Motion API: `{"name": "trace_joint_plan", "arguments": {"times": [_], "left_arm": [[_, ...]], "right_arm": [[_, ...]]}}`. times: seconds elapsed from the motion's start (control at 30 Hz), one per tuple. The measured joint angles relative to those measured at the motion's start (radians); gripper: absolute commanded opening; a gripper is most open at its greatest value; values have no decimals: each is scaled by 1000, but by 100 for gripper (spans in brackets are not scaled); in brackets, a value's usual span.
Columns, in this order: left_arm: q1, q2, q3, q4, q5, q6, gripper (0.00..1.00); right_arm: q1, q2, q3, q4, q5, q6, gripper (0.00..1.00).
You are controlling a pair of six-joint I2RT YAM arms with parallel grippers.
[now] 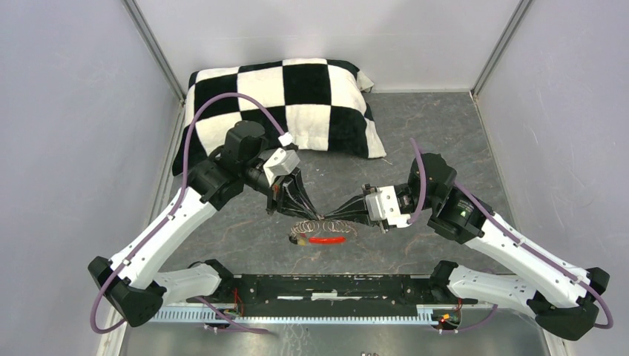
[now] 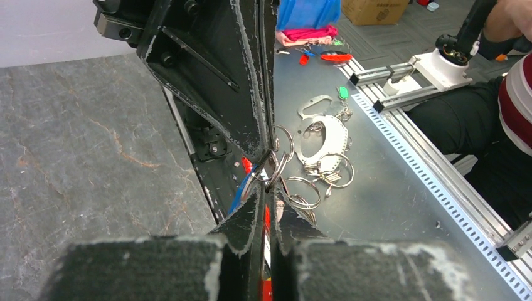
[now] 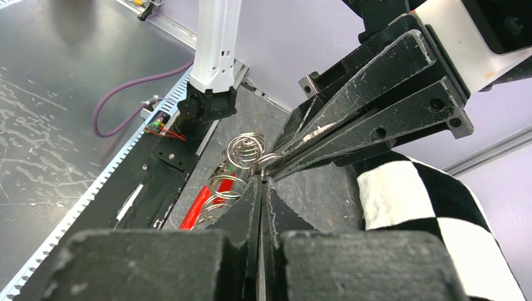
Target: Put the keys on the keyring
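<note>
My two grippers meet tip to tip above the dark mat. The left gripper [image 1: 315, 215] [image 2: 270, 188] and the right gripper [image 1: 330, 217] [image 3: 262, 180] are both shut on thin loops of the silvery keyring [image 1: 335, 227] [image 3: 244, 149]. The rest of its linked rings hang below them. A red key [image 1: 326, 239] [image 3: 199, 204] lies under the rings, partly hidden. A blue key [image 2: 240, 193] shows beside my left fingers, and I cannot tell if it is threaded on. The right arm's fingers [image 2: 251, 113] fill the upper part of the left wrist view.
A black-and-white checked pillow [image 1: 297, 104] lies at the back of the mat. A black rail [image 1: 334, 285] runs between the arm bases. Spare rings [image 2: 326, 160] and a green tag [image 2: 342, 92] lie on the metal shelf beyond it. A person [image 2: 502, 100] sits nearby.
</note>
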Motion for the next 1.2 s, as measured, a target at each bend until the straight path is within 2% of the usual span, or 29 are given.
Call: {"name": "trace_joint_plan", "arguments": {"times": [0.2,0.6,1.2], "left_arm": [[0,-6,-18,53,-16,-73,2],[0,-7,-22,77,-44,-117,2],[-5,-7,-23,42,-84,-103,2]], "right_arm": [[0,0,0,-1,6,-1,0],[1,-9,0,-5,33,-12,0],[2,-15,-22,28,61,12,0]]}}
